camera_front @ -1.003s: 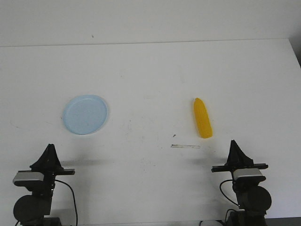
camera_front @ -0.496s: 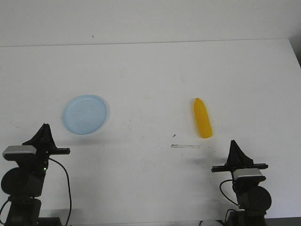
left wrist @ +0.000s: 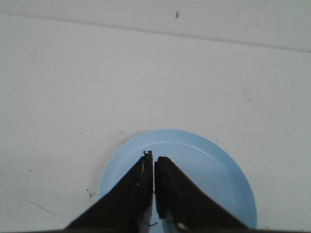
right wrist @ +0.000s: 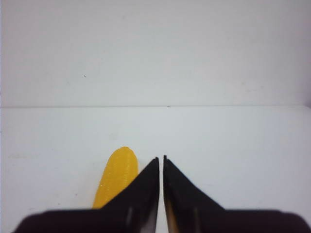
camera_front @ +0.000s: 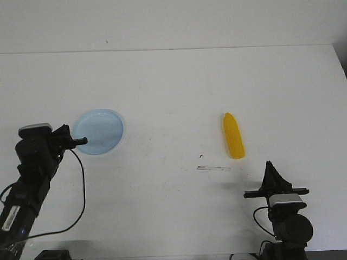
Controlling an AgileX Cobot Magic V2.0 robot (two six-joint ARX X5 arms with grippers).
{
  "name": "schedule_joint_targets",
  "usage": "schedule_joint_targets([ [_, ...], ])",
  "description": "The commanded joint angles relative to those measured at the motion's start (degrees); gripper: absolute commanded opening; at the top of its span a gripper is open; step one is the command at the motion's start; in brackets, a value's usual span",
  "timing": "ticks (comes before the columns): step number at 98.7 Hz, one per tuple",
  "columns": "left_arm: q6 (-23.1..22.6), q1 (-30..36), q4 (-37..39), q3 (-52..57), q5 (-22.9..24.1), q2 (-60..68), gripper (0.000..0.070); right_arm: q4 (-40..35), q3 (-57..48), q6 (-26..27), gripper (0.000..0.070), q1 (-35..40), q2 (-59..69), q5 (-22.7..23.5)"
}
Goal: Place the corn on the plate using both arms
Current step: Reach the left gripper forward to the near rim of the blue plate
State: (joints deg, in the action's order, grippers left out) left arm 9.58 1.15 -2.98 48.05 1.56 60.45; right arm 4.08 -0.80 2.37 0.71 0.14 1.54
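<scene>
No brand, label or writing can be read anywhere in the three views. The white table [camera_front: 173,86] carries only small dark specks and, near the corn [camera_front: 233,135], a thin pale strip [camera_front: 213,168] lying flat, just in front of the cob. The corn lies on the right half of the table, its pointed end away from the robot, well apart from the light-blue plate [camera_front: 103,130] on the left half. Nothing stands between them.

The left gripper [camera_front: 66,138] is at the plate's left edge; its jaws are closed to a thin slit and hold nothing. The right gripper [camera_front: 269,169] is near the front edge, in front of the corn, jaws also almost together and empty.

The left wrist view shows the fingertips against the plate's [left wrist: 204,165] far part, which the front view does not make clear. The right wrist view shows the corn [right wrist: 116,179] partly hidden by one finger [right wrist: 141,194].
</scene>
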Motion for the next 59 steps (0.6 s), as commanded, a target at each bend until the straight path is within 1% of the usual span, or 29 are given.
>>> schedule_joint_targets([
  [1,3.0,-0.3,-2.1,3.3,0.1,4.5,0.0001,0.6,0.1,0.6,0.0013,0.0,-0.1,0.0],
  [6,3.0,-0.8,-4.1,5.7,-0.5,7.7,0.0002,0.6,0.1,0.6,0.0013,0.0,-0.1,0.0],
  [10,3.0,-1.4,-6.3,7.6,-2.0,10.3,0.0002,0.6,0.1,0.6,0.0013,0.0,-0.1,0.0],
  [30,2.9,-7.5,-19.2,19.1,-13.4,22.6,0.0002,0.6,0.1,0.6,0.0013,0.0,-0.1,0.0],
  [36,2.9,-9.4,-22.9,22.9,-16.1,25.9,0.0001,0.6,0.1,0.6,0.0013,0.0,-0.1,0.0],
  [43,2.9,-11.5,-26.7,27.0,-17.9,29.6,0.0003,0.6,0.1,0.6,0.0013,0.0,-0.1,0.0],
  [50,2.9,-13.3,-29.5,30.3,-18.4,32.9,0.0007,0.6,0.1,0.6,0.0013,0.0,-0.1,0.0],
  [54,2.9,-14.0,-30.8,31.8,-18.4,34.8,0.0031,0.6,0.1,0.6,0.0013,0.0,-0.1,0.0],
  [59,2.9,-14.7,-32.1,33.0,-18.4,36.9,0.0109,0.6,0.1,0.6,0.0013,0.0,-0.1,0.0],
])
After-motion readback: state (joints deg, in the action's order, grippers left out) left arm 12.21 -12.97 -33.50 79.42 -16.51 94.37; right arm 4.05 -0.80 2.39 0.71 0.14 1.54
